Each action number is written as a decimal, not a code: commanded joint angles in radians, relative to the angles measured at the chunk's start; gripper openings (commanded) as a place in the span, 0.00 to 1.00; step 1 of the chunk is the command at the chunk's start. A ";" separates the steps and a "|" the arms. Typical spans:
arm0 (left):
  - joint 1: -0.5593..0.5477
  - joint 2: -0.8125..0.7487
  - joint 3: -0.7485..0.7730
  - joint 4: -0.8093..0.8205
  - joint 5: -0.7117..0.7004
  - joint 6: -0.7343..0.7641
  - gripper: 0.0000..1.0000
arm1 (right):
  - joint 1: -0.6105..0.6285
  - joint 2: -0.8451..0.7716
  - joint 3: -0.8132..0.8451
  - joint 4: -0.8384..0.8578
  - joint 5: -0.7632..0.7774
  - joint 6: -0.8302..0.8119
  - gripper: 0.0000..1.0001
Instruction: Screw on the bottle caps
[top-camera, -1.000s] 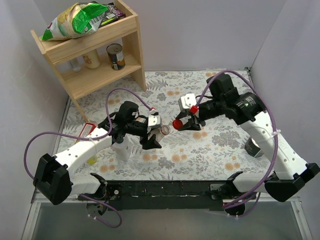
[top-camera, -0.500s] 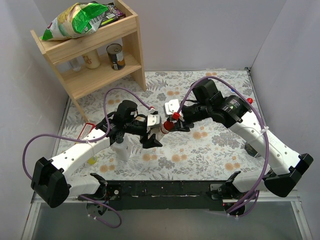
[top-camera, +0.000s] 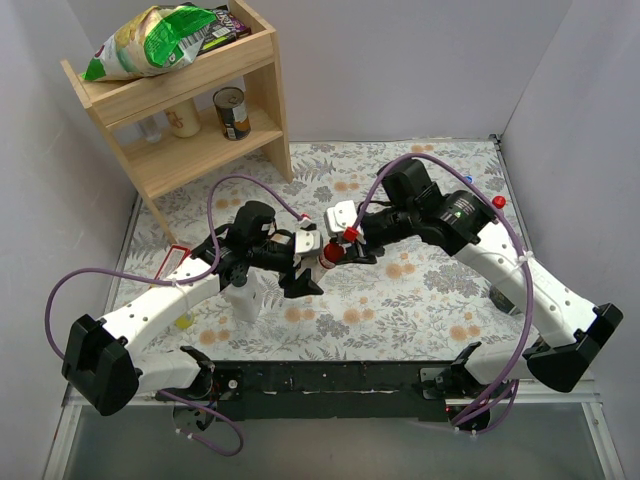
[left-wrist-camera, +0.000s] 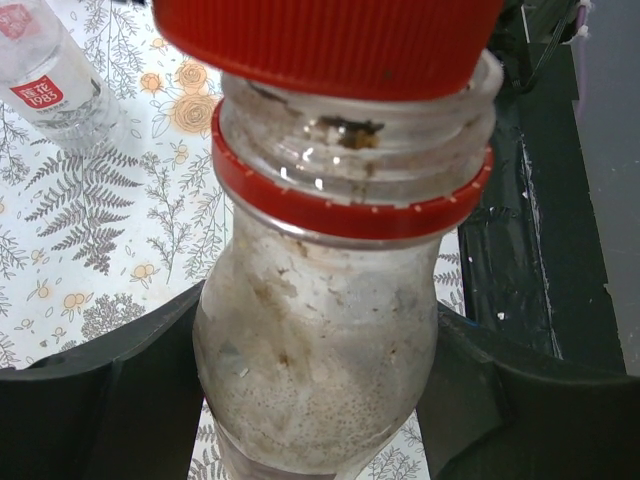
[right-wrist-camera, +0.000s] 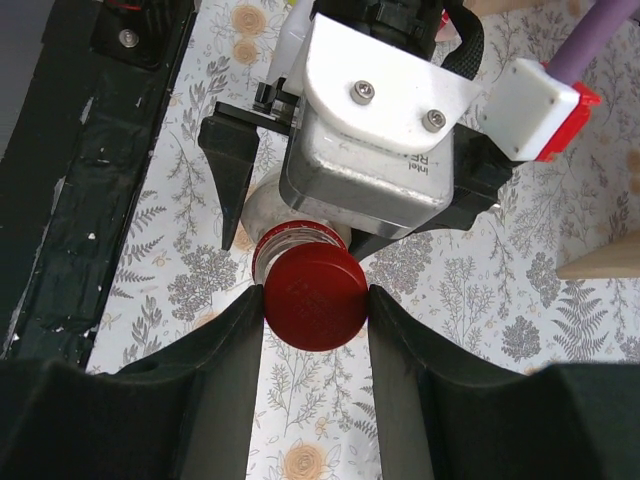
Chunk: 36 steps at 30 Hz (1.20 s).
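One floral desk (top-camera: 400, 300) carries everything. Over its middle the left pincer (left-wrist-camera: 320, 400) clenches a clear bottle (left-wrist-camera: 320, 340), and the right pincer (right-wrist-camera: 316, 300) grips a red cap (right-wrist-camera: 315, 297) on its mouth. A second bottle (left-wrist-camera: 45, 75) has a red label reading "1983".

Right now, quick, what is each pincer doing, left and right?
Left pincer: closed on the clear bottle, gripping its body.
Right pincer: closed on a red cap, held at that bottle's mouth.

Plain pale grey walls (top-camera: 400, 70) enclose a table (top-camera: 430, 290) with a floral cover. At upper left stands a wooden shelf (top-camera: 262, 90), a snack bag (top-camera: 150, 40) on top and a can (top-camera: 232, 112) beneath.
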 joint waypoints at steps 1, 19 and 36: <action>-0.005 -0.023 0.051 0.048 0.008 0.003 0.00 | 0.015 0.024 0.007 -0.054 -0.082 -0.022 0.44; -0.005 -0.021 0.043 0.061 -0.037 0.000 0.00 | 0.015 0.111 0.107 -0.227 -0.139 -0.111 0.41; 0.004 -0.043 0.023 0.150 -0.074 -0.120 0.00 | 0.018 0.062 0.038 -0.189 -0.087 -0.088 0.39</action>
